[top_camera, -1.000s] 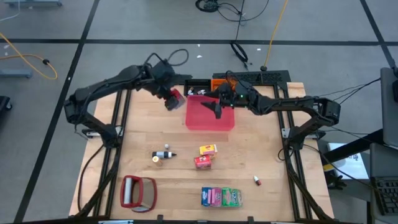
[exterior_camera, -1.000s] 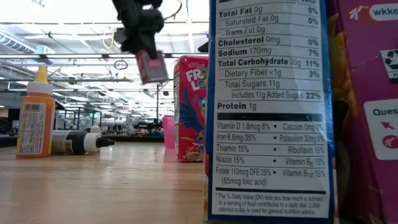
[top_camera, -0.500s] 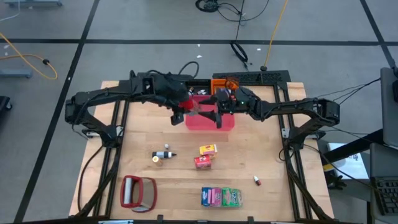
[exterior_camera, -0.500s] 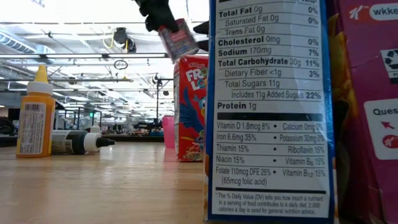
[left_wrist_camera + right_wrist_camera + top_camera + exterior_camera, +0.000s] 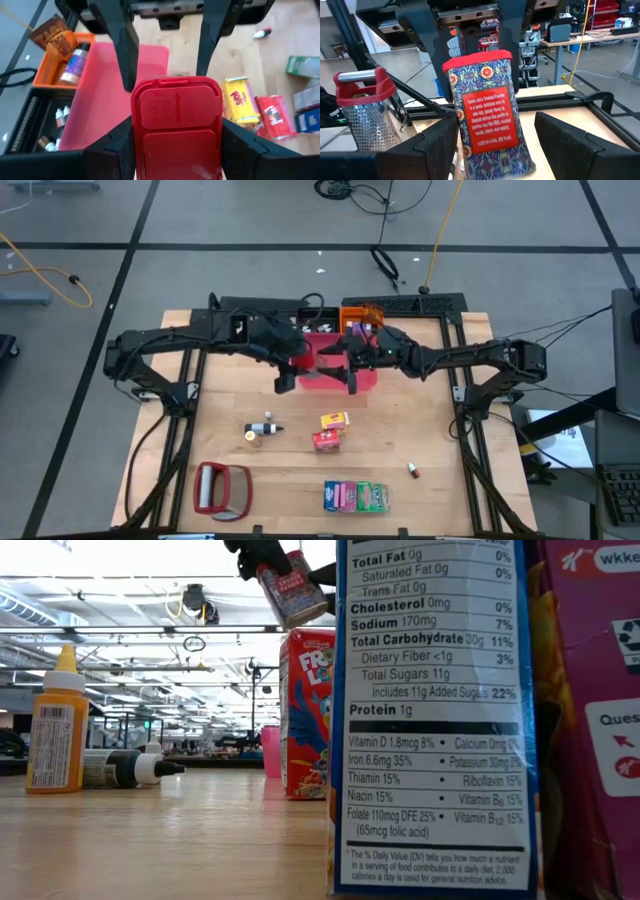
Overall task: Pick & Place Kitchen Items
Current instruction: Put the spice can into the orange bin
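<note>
Two dark arms meet over the square red tray (image 5: pixel 322 376) at the far middle of the counter (image 5: pixel 430 430). Left gripper (image 5: pixel 297 361) hangs above the tray's left part, its fingers (image 5: pixel 112 145) clamped on the sides of a small spice tin (image 5: pixel 487 112) with a red lid (image 5: pixel 176 102) and a flowery patterned body bearing a red label; the tin is in the air, tilted, clear of the tray. Right gripper (image 5: pixel 350 366) faces it from the other side, just beside the tin, its fingers (image 5: pixel 437 145) spread apart on either side of the tin without touching it. Behind the tray sit an orange bin (image 5: pixel 60 62) with a purple jar in it and a black bin (image 5: pixel 35 122) with tiny bottles. Nearer on the counter lie a yellow carton (image 5: pixel 334 420) and a red carton (image 5: pixel 326 440) just beside each other, a small bottle lying flat (image 5: pixel 268 427) to their left, a row of pink, green and blue packets (image 5: pixel 355 496) at the near edge, a tiny red container (image 5: pixel 412 471) off to the right, and a red-framed grater (image 5: pixel 222 488) at the near left corner.
</note>
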